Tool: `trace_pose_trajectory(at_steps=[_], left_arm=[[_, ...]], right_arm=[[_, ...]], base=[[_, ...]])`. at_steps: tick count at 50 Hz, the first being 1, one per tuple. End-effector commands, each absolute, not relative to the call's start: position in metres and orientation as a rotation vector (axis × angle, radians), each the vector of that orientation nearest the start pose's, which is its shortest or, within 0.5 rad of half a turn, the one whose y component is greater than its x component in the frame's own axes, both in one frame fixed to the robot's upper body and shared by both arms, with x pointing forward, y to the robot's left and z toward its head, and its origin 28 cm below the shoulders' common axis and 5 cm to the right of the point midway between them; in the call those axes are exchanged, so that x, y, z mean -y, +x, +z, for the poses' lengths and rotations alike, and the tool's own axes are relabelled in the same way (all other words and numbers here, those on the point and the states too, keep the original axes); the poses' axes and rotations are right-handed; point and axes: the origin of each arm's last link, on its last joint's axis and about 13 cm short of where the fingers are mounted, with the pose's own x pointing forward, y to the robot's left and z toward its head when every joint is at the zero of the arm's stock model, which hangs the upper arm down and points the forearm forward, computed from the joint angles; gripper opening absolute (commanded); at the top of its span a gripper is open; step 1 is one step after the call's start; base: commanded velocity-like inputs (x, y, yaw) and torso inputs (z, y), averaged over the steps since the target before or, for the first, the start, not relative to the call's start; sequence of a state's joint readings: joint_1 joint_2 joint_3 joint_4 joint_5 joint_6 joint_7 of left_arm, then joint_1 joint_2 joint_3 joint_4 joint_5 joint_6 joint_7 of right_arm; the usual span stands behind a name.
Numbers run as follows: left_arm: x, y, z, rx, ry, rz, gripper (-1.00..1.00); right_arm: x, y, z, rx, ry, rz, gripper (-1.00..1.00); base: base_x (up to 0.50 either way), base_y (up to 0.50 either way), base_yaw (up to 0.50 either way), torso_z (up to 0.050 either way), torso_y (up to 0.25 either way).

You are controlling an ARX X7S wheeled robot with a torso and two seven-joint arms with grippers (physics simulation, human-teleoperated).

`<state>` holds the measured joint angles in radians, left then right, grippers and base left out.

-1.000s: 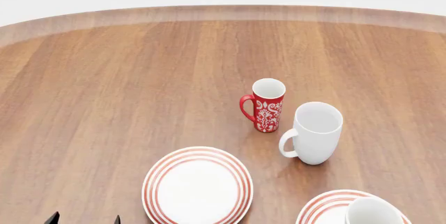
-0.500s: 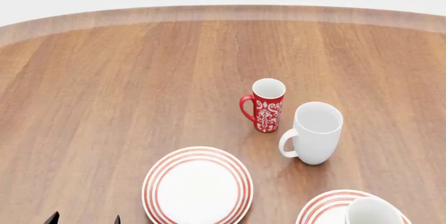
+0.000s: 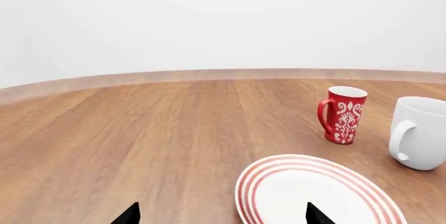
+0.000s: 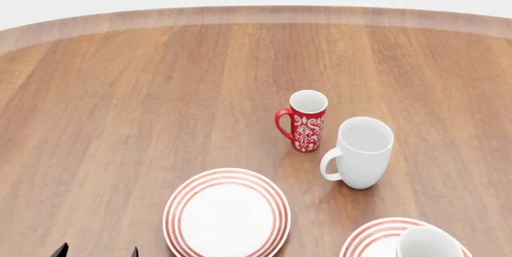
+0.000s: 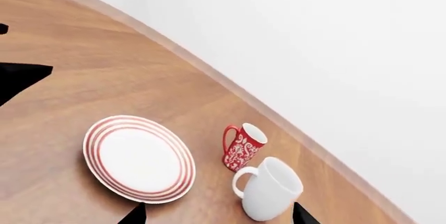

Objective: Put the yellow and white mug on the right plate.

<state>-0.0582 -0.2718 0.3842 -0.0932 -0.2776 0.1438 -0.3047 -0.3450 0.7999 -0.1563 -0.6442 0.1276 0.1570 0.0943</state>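
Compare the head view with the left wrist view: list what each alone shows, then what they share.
Only the head view shows the right plate at the bottom edge, with a white-rimmed mug on it, cropped so its outer color is hidden. Only the left wrist view shows much of the white wall behind the table. Both show the red patterned mug, the white mug and the left plate.

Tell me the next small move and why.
Probably tilt the head down to check. A mug, white inside, already stands on the right plate at the head view's bottom edge, its outside hidden. The left end effector and right end effector are open, holding nothing.
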Motion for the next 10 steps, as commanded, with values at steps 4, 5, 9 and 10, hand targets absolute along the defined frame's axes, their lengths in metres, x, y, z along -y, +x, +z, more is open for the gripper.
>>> trace_pose_trajectory(at_steps=[4,5,9,10], left_arm=[[-0.2016,0.2095,0.0047,0.009,-0.005,-0.037,1.0],[-0.2018,0.2096,0.0049,0.01,-0.005,-0.036,1.0],[-0.2017,0.2096,0.0047,0.009,-0.006,-0.035,1.0],[-0.2016,0.2095,0.0045,0.009,-0.006,-0.036,1.0]], right_arm=[[0.1726,0.1346,0.1011,0.079,-0.56,0.399,1.0],[0.1725,0.1347,0.101,0.079,-0.561,0.399,1.0],[0.1716,0.1348,0.1008,0.081,-0.558,0.404,1.0],[0.1714,0.1348,0.1005,0.081,-0.56,0.405,1.0]], base=[[0.0,0.0,0.0,0.0,0.0],[0.0,0.0,0.0,0.0,0.0],[0.0,0.0,0.0,0.0,0.0],[0.0,0.0,0.0,0.0,0.0]])
